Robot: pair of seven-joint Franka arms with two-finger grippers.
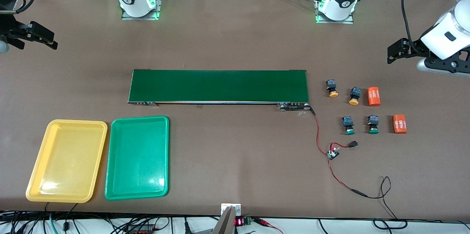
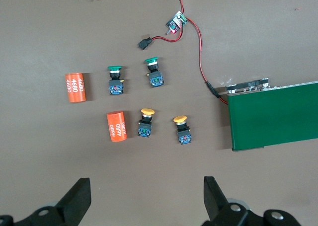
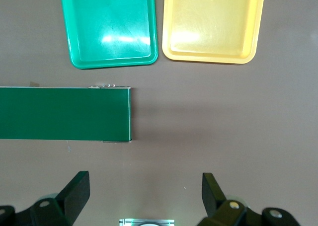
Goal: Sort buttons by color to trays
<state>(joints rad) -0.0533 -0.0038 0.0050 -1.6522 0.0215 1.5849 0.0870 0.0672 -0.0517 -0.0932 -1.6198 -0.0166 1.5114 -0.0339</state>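
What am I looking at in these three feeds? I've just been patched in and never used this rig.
The wide picture is a high camera facing two robot arms bolted to a brown table. The other two are cameras on each arm's wrist, looking down past its black fingers.

The left gripper hangs open over the table's left-arm end, above two yellow-capped buttons, two green-capped buttons and two orange cylinders.

The right gripper waits open over the other end, past the green conveyor belt. Nearer the front camera lie the yellow tray and the green tray, both empty. Nothing is held.
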